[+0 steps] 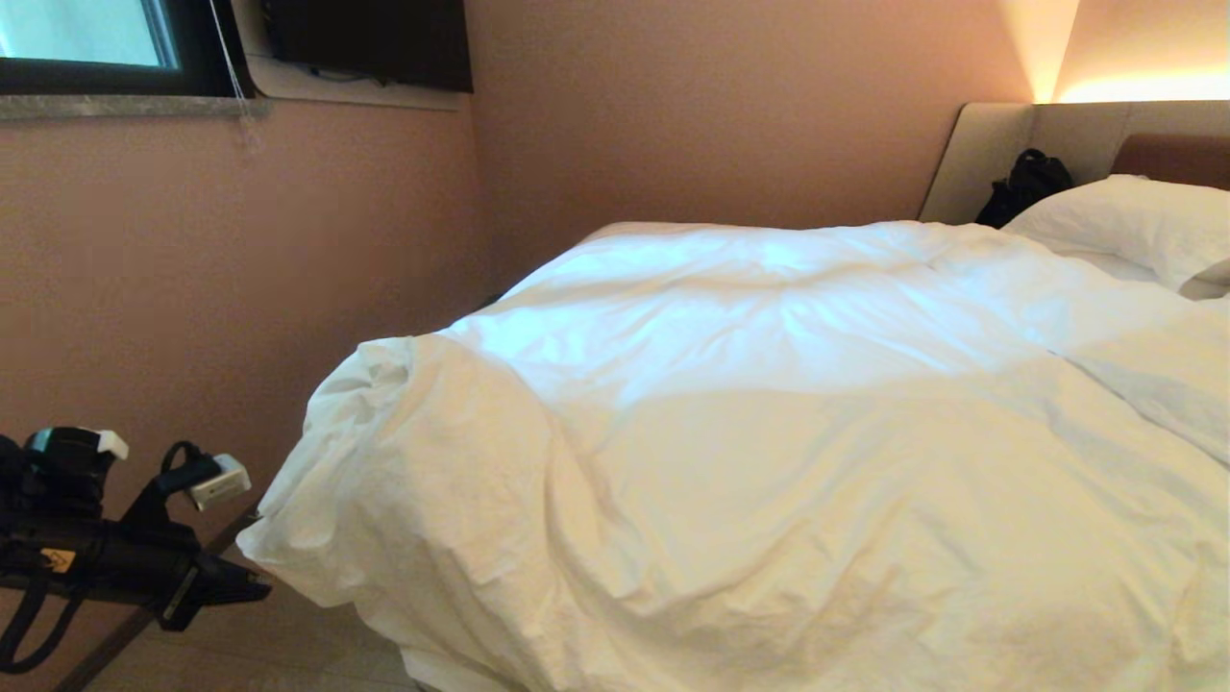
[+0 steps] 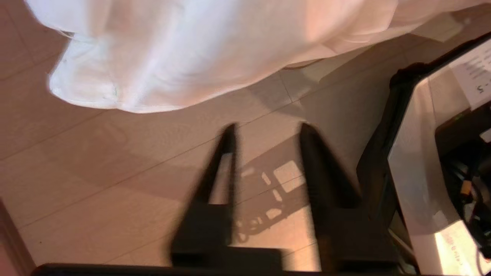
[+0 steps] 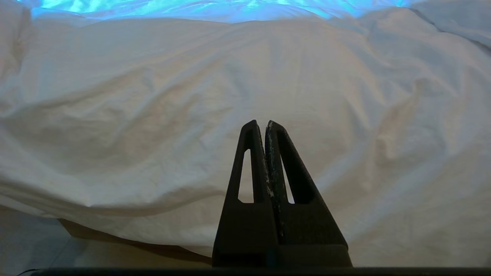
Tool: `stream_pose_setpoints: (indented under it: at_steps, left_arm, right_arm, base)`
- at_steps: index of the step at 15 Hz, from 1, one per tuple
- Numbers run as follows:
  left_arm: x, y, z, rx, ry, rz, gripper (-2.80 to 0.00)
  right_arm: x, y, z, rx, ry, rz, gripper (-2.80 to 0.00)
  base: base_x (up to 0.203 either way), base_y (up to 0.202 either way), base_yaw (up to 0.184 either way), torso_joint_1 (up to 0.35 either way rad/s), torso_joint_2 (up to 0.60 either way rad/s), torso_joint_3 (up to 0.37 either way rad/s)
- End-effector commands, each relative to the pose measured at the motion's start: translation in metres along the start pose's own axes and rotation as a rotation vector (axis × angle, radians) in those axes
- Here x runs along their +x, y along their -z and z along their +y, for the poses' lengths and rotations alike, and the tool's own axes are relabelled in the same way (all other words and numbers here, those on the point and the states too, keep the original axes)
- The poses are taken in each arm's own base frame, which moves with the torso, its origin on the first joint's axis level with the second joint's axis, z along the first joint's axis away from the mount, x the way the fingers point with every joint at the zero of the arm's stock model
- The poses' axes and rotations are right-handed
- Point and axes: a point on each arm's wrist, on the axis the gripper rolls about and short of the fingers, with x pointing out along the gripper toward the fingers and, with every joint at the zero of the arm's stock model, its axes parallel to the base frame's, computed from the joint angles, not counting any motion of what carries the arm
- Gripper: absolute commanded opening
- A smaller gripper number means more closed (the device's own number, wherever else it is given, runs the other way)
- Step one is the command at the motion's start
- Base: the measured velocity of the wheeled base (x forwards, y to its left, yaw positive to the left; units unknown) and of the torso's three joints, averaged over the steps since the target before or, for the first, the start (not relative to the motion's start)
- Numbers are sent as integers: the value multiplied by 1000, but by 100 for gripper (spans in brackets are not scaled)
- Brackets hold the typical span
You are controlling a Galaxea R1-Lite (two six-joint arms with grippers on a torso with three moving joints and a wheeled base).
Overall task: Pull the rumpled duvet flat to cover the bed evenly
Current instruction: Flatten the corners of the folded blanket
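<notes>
Duvet point(image 1: 769, 423) spread over most of the bed point(image 1: 990, 154), white, creased, puffy. Its near-left corner point(image 1: 317, 500) bunches up and hangs over the bed's foot corner, drooping toward the floor point(image 1: 250, 654). Far side of the duvet reaches the wall-side edge; toward the headboard end it stops short of the pillow point(image 1: 1134, 226), which lies bare at the bed's head. A dark bag-like thing point(image 1: 1023, 183) sits against the headboard corner, beside the pillow; can't tell what it is.

Left gripper point(image 2: 266, 130): low, off the bed's foot corner, over bare floor. Fingers point(image 2: 226, 153) apart with a clear gap, nothing between them. The duvet's hanging corner point(image 2: 153, 69) is just beyond the tips, not touching them. Image of the fingers smeared. In the head view the left arm point(image 1: 96, 548) shows at the lower left, beside the hanging corner but apart from it. Part of the robot's own body point(image 2: 433, 161) shows at the edge of the left wrist view.

Right gripper point(image 3: 262, 124): fingers pressed together, holding nothing. It points at the duvet's draped side point(image 3: 245, 76) along the bed's near long side, a strip of floor visible under the hem. Not seen in the head view.

Window point(image 1: 86, 38) high on the wall past the bed's foot corner.
</notes>
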Motion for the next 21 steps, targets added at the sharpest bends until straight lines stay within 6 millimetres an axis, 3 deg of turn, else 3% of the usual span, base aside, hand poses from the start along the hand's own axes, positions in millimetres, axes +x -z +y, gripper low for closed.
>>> stream_pose_setpoints:
  at_steps: [1,12,14,21]
  left_arm:
    - [1,-1,-1,17,3,-3,0]
    - [38,9,30,199,-178,-11,0]
    - [55,15,41,229,-250,10,0]
    - [73,19,47,277,-309,-31,0]
  right_arm:
    - [0,0,0,0,-1,1,-280]
    - [0,0,0,0,-1,1,-280]
    - [0,0,0,0,-1,1,-280]
    - [0,0,0,0,0,1,-280]
  base:
    - [0,0,0,0,0,0]
    - [0,0,0,0,0,0]
    - [0,0,0,0,0,0]
    - [0,0,0,0,0,0]
